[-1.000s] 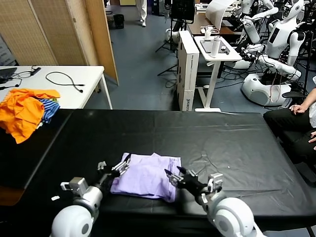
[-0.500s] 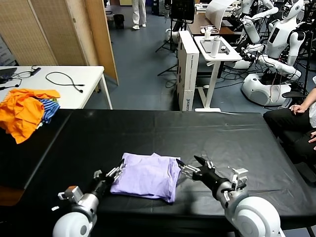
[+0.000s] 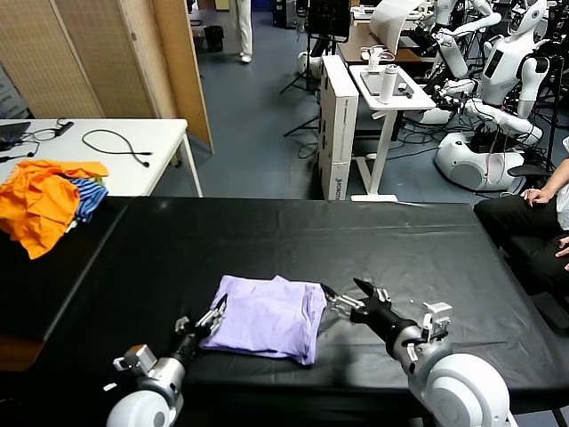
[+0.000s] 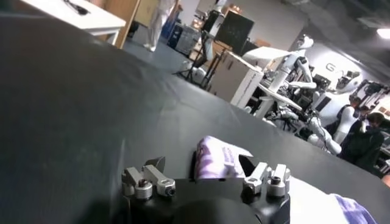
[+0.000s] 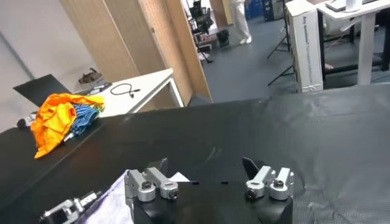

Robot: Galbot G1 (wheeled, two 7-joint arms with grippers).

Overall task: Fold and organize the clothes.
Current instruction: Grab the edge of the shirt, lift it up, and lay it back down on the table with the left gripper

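Note:
The pale lavender T-shirt (image 3: 265, 316) lies folded in a flat rectangle on the black table (image 3: 293, 236), near its front edge. My left gripper (image 3: 213, 313) is open at the shirt's left edge, holding nothing. In the left wrist view the shirt (image 4: 216, 161) lies just ahead of the open left gripper (image 4: 202, 165). My right gripper (image 3: 342, 298) is open and empty just off the shirt's right edge. In the right wrist view the right gripper (image 5: 205, 165) has only black table between its fingers, and the shirt (image 5: 113, 204) shows off to one side.
Bright orange garments (image 3: 40, 200) and a blue-striped garment (image 3: 89, 197) lie at the table's far left corner. A white table (image 3: 116, 151) with a cable stands behind them. A seated person (image 3: 533, 222) is at the right edge.
My right gripper has let go of the shirt's right edge and moved right, off the cloth. My left arm has moved down. The shirt lies still.

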